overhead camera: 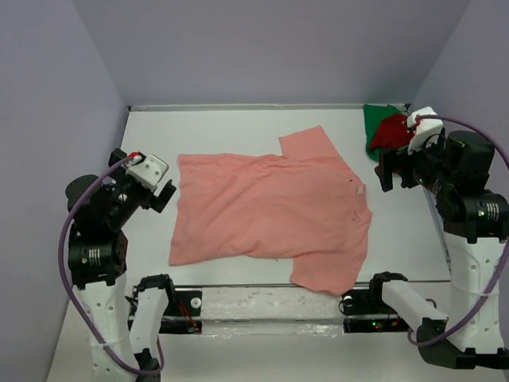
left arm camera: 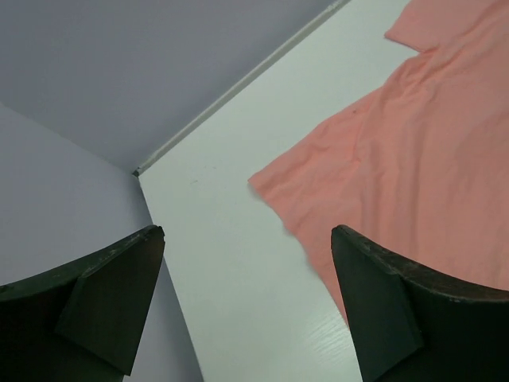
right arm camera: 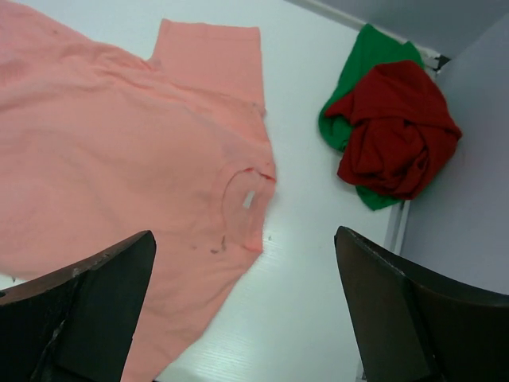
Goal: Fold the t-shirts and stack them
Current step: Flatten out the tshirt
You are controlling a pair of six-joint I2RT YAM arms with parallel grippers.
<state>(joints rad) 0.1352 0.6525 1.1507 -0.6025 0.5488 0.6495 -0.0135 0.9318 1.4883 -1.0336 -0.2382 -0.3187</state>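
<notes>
— Where are the shirts?
— I see the salmon-pink shirt [overhead camera: 270, 215] spread mid-bench [overhead camera: 223, 127]. The dark red shirt [right arm camera: 398, 131] is bunched on the green shirt [right arm camera: 367, 60] in the far right corner, and the green is mostly covered.
— Hands?
— My left hand [left arm camera: 246, 231] and right hand [right arm camera: 244, 233] both gape wide, holding nothing.

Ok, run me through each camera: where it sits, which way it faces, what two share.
Top external: high behind the bases, looking down at the table; both arms, left tool and right tool show.
Left wrist: on the left arm, facing the far-left corner and an edge of the salmon-pink t-shirt; its fingers show.
Right wrist: on the right arm, facing the far-right corner, the dark red t-shirt heaped on the green t-shirt; its fingers show.
Shared: all three see the salmon-pink t-shirt.
</notes>
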